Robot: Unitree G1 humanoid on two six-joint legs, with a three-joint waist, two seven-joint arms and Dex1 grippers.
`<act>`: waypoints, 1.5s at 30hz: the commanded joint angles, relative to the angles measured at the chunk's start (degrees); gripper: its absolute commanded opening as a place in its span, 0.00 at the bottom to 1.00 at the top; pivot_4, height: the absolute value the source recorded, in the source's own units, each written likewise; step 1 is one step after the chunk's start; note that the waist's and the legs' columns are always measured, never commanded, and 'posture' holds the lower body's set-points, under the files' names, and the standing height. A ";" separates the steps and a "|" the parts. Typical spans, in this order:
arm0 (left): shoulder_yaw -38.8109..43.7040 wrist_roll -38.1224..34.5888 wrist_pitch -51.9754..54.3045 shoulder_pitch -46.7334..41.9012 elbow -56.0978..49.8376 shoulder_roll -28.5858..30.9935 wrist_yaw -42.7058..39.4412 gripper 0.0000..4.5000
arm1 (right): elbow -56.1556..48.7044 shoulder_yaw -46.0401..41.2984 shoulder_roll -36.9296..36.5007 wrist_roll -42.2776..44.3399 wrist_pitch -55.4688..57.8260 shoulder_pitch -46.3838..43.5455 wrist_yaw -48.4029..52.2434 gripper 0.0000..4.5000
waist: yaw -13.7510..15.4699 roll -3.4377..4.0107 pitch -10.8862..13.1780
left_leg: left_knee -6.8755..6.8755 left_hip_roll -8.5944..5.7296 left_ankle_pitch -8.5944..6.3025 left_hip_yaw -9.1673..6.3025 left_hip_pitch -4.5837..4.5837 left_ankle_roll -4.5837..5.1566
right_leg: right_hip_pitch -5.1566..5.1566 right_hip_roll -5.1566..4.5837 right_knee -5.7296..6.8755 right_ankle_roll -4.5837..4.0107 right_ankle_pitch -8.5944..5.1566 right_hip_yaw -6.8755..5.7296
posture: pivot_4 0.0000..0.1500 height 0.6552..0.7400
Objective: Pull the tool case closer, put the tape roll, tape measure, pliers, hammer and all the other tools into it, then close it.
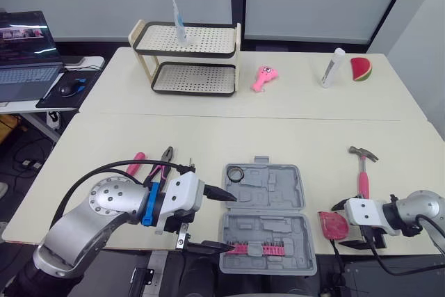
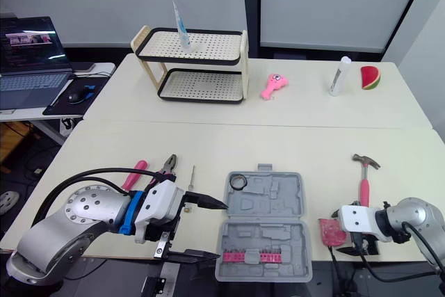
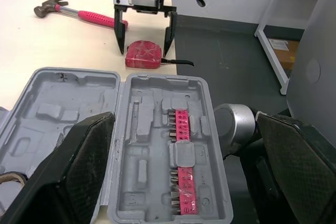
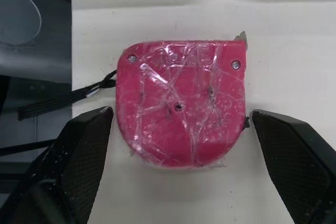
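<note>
At table edge (image 4: 76, 40), tape measure (image 4: 181, 103), right hand (image 4: 181, 116) astride

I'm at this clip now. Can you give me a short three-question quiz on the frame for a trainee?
1. Multiple choice: which tool sits between the open fingers of the right gripper?
A. pliers
B. tape measure
C. screwdriver
2. True or false: the tape roll already lies inside the open tool case.
3. Fill the gap: going by the robot's own sides, the hammer lies to the ____ of the tool case.

Key: 1 B; 2 true; 3 right.
</note>
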 commanded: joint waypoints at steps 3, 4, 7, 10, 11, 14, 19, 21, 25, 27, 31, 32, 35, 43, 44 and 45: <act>0.70 -0.68 -0.06 -0.09 -1.75 0.49 0.29 1.00 | 1.82 0.45 0.68 -0.89 -1.91 -1.00 -0.45 0.91 | 0.00 0.00 0.00 | 0.00 0.00 0.00 0.00 0.00 0.00 | 0.00 0.00 0.00 0.00 0.00 0.00 | 1.00 1.00; 0.78 -0.70 -0.07 -0.06 -1.74 0.54 0.27 1.00 | 2.11 0.52 0.76 -1.01 -2.15 -1.09 -0.50 0.87 | 0.00 0.00 0.00 | 0.01 0.01 0.00 0.00 0.00 0.00 | 0.00 0.00 0.00 0.00 0.00 0.00 | 1.00 1.00; 1.30 -0.60 -0.44 0.41 -1.41 0.85 0.07 1.00 | 2.73 0.21 1.00 -1.14 -2.96 -1.31 -0.94 0.71 | 0.01 0.00 0.00 | 0.02 0.00 0.00 -0.01 0.01 0.00 | 0.00 0.00 0.03 0.00 0.00 0.00 | 1.00 1.00; 1.97 -0.47 -0.76 0.88 -0.95 1.03 0.21 1.00 | 2.44 -0.54 0.82 -0.48 -2.81 -1.55 -0.87 0.71 | -0.01 0.00 0.00 | 0.02 0.00 0.00 0.00 0.01 0.00 | 0.00 0.00 0.02 0.00 0.00 0.01 | 1.00 1.00; 2.42 -0.34 -0.92 1.09 -0.57 1.15 0.34 1.00 | 1.84 -1.09 0.62 -0.06 -2.16 -1.64 -0.99 0.71 | 0.00 0.00 0.00 | 0.01 0.00 0.00 0.00 0.01 0.00 | 0.00 0.00 0.03 0.00 0.00 0.00 | 1.00 1.00; 4.60 -0.29 -0.79 1.47 0.99 1.57 1.00 1.00 | -2.65 -3.34 -0.68 1.49 2.27 -1.97 -1.16 0.71 | -0.02 0.00 0.00 | 0.02 0.00 0.00 0.00 0.00 0.00 | -0.02 0.00 0.05 0.00 0.00 0.02 | 1.00 1.00; 6.87 1.50 -0.88 1.22 4.64 2.93 2.00 1.00 | -17.78 -3.79 -5.68 3.17 16.87 -4.20 3.10 0.71 | -0.01 0.09 0.05 | 0.01 0.00 0.00 0.00 -0.01 0.00 | -0.06 -0.01 0.09 0.00 0.00 0.02 | 1.00 1.00; 6.70 2.73 -1.12 0.39 5.84 3.08 2.54 1.00 | -23.21 -2.09 -5.82 3.40 23.53 -7.89 4.13 0.71 | -0.04 0.09 0.05 | 0.01 0.02 0.00 -0.03 -0.01 0.00 | -0.06 -0.01 0.09 0.00 0.00 0.00 | 1.00 1.00; 5.40 4.42 -1.14 -1.56 7.20 2.58 3.59 1.00 | -26.72 3.77 -4.20 0.07 31.67 -17.42 5.71 0.71 | -0.08 0.10 0.05 | 0.00 0.02 0.00 -0.08 -0.04 0.00 | -0.09 -0.01 0.06 0.00 0.00 -0.04 | 1.00 1.00; 4.63 5.11 -1.13 -2.58 7.40 2.37 3.77 1.00 | -26.02 7.87 -2.16 -1.87 34.90 -23.06 6.89 0.71 | -0.14 0.10 0.06 | 0.01 0.00 0.00 -0.06 -0.08 0.00 | -0.15 -0.01 0.07 0.00 0.00 -0.03 | 1.00 1.00; 3.24 5.77 -0.03 -4.53 6.80 1.95 4.52 1.00 | -21.14 15.70 3.20 -6.93 37.31 -32.14 8.06 0.71 | -0.12 0.10 0.06 | 0.01 -0.01 0.00 -0.07 -0.11 0.00 | -0.20 -0.02 0.10 0.00 0.00 -0.04 | 1.00 1.00; 2.84 6.09 0.15 -4.92 6.57 1.96 4.60 1.00 | -19.79 17.29 4.33 -7.83 37.54 -33.74 8.51 0.71 | -0.05 0.09 0.06 | 0.02 0.00 0.00 -0.07 -0.11 0.00 | -0.21 -0.02 0.11 0.00 0.00 -0.05 | 1.00 1.00; 1.81 7.21 0.31 -5.99 5.96 1.81 5.47 1.00 | -15.22 21.17 7.94 -10.38 37.95 -37.55 8.71 0.71 | -0.12 0.08 0.07 | 0.02 -0.03 0.00 -0.05 -0.14 0.00 | -0.24 -0.04 0.10 0.00 0.00 -0.06 | 1.00 1.00; -0.09 7.92 1.10 -7.24 5.23 1.32 6.03 1.00 | -4.42 26.10 13.79 -14.85 35.33 -43.18 8.96 0.71 | -0.24 0.09 0.08 | 0.05 -0.02 0.00 0.05 -0.15 0.00 | -0.48 -0.05 0.40 0.00 0.00 -0.09 | 1.00 1.00; -0.27 8.07 1.07 -7.25 5.21 1.22 6.15 1.00 | -3.13 26.47 14.36 -15.36 34.96 -43.64 8.93 0.71 | -0.24 0.09 0.08 | 0.05 -0.02 0.00 0.07 -0.15 0.00 | -0.51 -0.05 0.42 0.00 0.00 -0.08 | 1.00 1.00; -0.43 8.21 1.09 -7.32 5.26 1.13 6.24 1.00 | -2.14 26.63 14.83 -15.67 34.72 -43.99 8.90 0.71 | -0.25 0.09 0.08 | 0.05 -0.02 0.00 0.08 -0.15 0.00 | -0.54 -0.05 0.44 0.00 0.00 -0.08 | 1.00 1.00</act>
